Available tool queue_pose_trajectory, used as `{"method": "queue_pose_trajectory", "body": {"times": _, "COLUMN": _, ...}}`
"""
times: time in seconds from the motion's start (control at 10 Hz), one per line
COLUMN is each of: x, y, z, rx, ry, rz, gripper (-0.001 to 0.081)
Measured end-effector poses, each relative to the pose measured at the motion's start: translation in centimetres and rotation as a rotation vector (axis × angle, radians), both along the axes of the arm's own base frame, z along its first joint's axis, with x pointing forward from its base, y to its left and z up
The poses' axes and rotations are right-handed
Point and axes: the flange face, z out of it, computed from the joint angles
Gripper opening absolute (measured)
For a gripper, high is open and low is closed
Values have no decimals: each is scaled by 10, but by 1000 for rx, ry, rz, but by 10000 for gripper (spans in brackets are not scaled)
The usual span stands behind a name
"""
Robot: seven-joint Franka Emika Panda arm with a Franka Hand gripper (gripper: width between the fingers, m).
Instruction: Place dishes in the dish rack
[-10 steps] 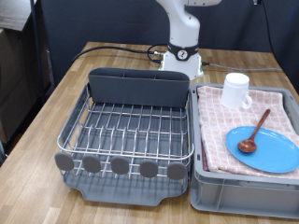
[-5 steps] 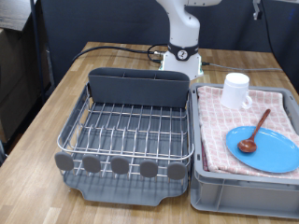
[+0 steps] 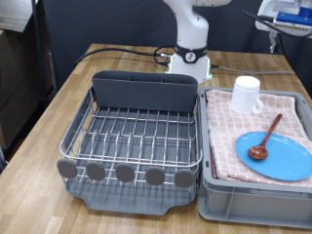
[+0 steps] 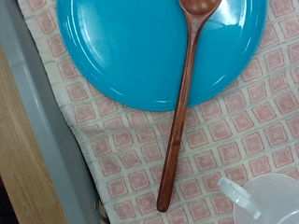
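Change: nothing moved; gripper in view, jaws open
Rack (image 3: 136, 136): empty
Beside rack: plate (image 3: 278, 156), spoon (image 4: 182, 98), cup (image 3: 247, 94) unmoved

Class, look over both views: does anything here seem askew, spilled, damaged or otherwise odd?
Nothing is spilled or damaged. The wooden spoon lies slantwise, bowl on the blue plate, handle out over the checked cloth. The white cup stands beside it; the dish rack holds no dishes.

I see my white arm (image 3: 192, 29) standing tall at the back. My tool is in sight.
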Motion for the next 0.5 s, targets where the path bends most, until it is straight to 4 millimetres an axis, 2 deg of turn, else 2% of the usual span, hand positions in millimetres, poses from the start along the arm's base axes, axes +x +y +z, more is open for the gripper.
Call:
{"method": "queue_pose_trajectory", "body": {"times": 0.3, "x": 0, "y": 1, "z": -4, "rx": -2, "ry": -10, "rz": 42, "gripper": 803}}
{"method": "queue_pose_trajectory", "body": {"times": 0.5, "x": 1, "y": 3, "z": -20, "rx": -11, "ry": -48, "rz": 58, "gripper": 803}}
